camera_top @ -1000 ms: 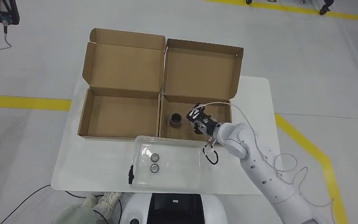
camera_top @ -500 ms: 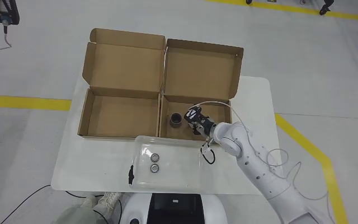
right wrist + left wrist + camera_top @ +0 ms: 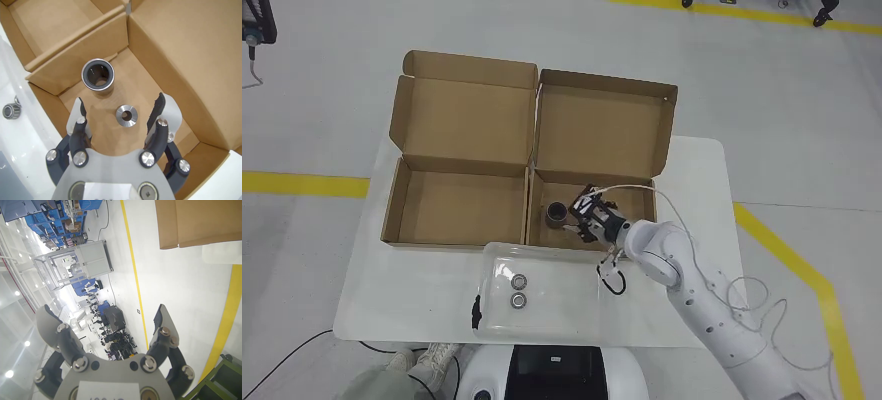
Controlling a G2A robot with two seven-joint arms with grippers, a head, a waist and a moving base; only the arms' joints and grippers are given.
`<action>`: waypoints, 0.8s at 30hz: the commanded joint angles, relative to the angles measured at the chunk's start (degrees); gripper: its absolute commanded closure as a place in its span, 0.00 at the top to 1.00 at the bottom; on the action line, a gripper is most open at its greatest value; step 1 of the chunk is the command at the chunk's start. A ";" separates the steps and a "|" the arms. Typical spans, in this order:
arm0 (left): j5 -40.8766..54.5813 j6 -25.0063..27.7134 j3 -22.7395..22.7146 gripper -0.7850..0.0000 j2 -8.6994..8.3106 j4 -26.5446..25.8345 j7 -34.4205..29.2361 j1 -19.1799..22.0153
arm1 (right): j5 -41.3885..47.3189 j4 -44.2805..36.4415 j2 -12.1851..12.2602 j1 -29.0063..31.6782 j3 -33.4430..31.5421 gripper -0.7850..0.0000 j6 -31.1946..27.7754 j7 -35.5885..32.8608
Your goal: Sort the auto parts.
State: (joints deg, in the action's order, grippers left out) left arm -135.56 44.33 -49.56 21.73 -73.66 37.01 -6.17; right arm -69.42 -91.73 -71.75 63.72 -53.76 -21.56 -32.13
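Auto parts lie in two places on your table [image 3: 692, 200]: the right cardboard box [image 3: 170, 56] and the clear tray [image 3: 557, 295] in front of the boxes.

In the right box a dark-lined metal sleeve [image 3: 98, 75] stands upright on the floor near the wall shared with the left cardboard box [image 3: 457, 210]. Its long axis is vertical and its open bore faces up. Just beside it, and apart from it, lies a small steel collar [image 3: 126, 116]. It rests flat, with its chamfered face and centre hole turned upward (so its short axis is vertical too).

Your right gripper [image 3: 121, 103] hangs over that box with its fingers pointing down at the floor. They are spread wide and hold nothing. In the right wrist view the collar sits between the two fingers, and neither one touches it. From the top view you can see the same gripper [image 3: 592, 215] just beside the sleeve [image 3: 558, 212].

The tray holds two ring bearings [image 3: 521, 281], close together, both seen end-on from above with their holes facing up.

Your left gripper [image 3: 103, 311] is off to the side, aimed out at the room. Its fingers are spread wide and nothing is in them.
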 commanded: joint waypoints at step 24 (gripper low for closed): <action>0.00 0.00 0.00 1.00 0.00 0.00 0.00 0.00 | -4.03 -17.71 1.80 11.19 2.31 0.56 -12.35 6.99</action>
State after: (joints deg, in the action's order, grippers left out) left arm -135.56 44.33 -49.56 21.73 -73.66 37.01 -6.17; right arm -73.45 -109.44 -69.96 74.91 -51.45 -33.91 -25.14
